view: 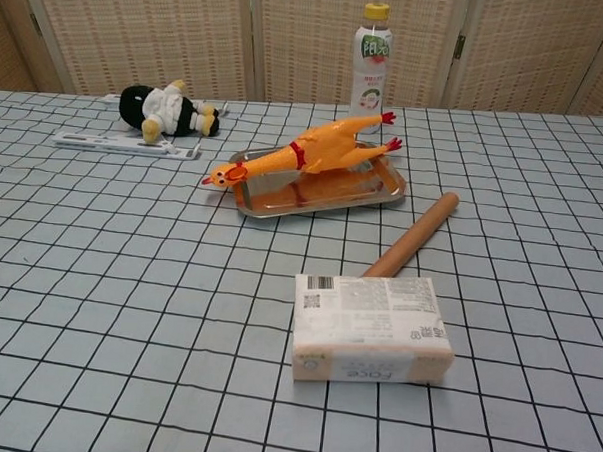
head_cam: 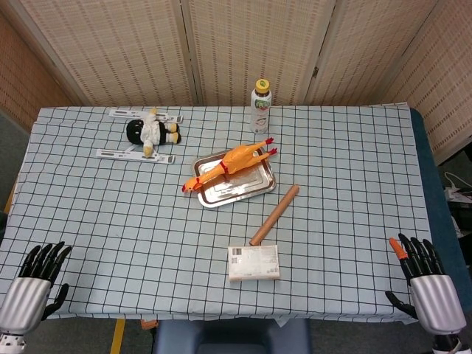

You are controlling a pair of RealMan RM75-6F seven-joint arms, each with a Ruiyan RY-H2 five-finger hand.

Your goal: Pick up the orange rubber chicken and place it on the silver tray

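Note:
The orange rubber chicken lies across the silver tray in the middle of the table, its head sticking out past the tray's left rim. My left hand is at the near left corner of the table, fingers spread, holding nothing. At the near right corner my right hand also holds nothing, its fingers apart. Neither hand shows in the chest view.
A wooden rolling pin lies right of the tray. A pack of face tissues sits near the front edge. A drink bottle stands at the back. A plush astronaut lies on white strips back left.

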